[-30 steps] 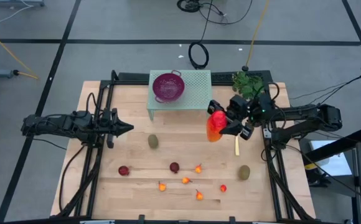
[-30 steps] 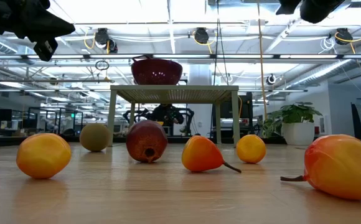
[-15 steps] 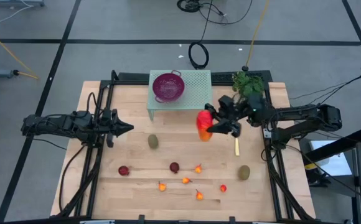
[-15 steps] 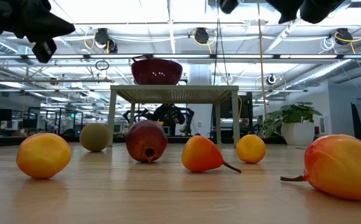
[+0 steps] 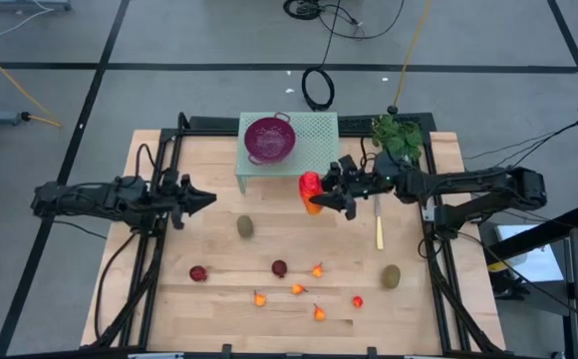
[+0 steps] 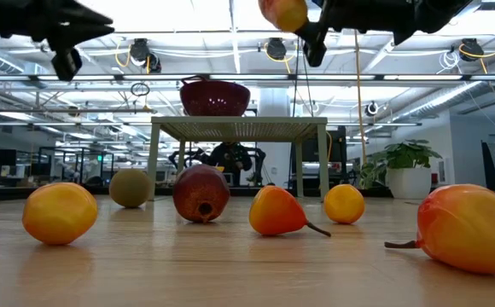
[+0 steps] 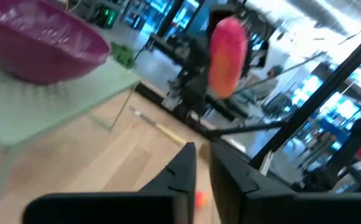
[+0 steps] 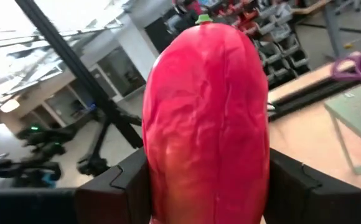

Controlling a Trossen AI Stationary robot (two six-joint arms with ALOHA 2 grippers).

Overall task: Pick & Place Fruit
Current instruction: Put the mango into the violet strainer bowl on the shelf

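My right gripper (image 5: 325, 193) is shut on the large red-orange oblong fruit (image 5: 311, 190), held high above the table just in front of the green stand's right part. The purple bowl (image 5: 269, 138) sits on that stand. In the low view the fruit (image 6: 283, 12) shows at the top edge. Two brown-green ovals (image 5: 245, 226) (image 5: 392, 275), two dark red balls (image 5: 198, 272) (image 5: 279, 267) and several small orange fruits (image 5: 297, 288) lie on the table. At the table's left, my left gripper (image 5: 209, 196) hovers level, its fingers (image 7: 182, 169) a narrow slit apart, with nothing between them. My right gripper pinches the oblong fruit by its two long sides (image 8: 154, 168), low on the fruit, between its two fingers (image 8: 119, 186). The fingers come in level from the table's right. The fruit is lifted clear, roughly upright, its green stem end (image 8: 203, 18) up.
A yellow-handled knife (image 5: 379, 231) lies on the table under the right arm. A green plant (image 5: 397, 136) stands at the far right beside the stand. Black frame rails (image 5: 159, 249) run along both sides of the table.
My right gripper has carried the oblong fruit toward the table's left, closer to the green stand, and tipped down from pointing upward to about level. It has come a little lower, and the fruit now shows in the low view. My left gripper has rolled a little in place.
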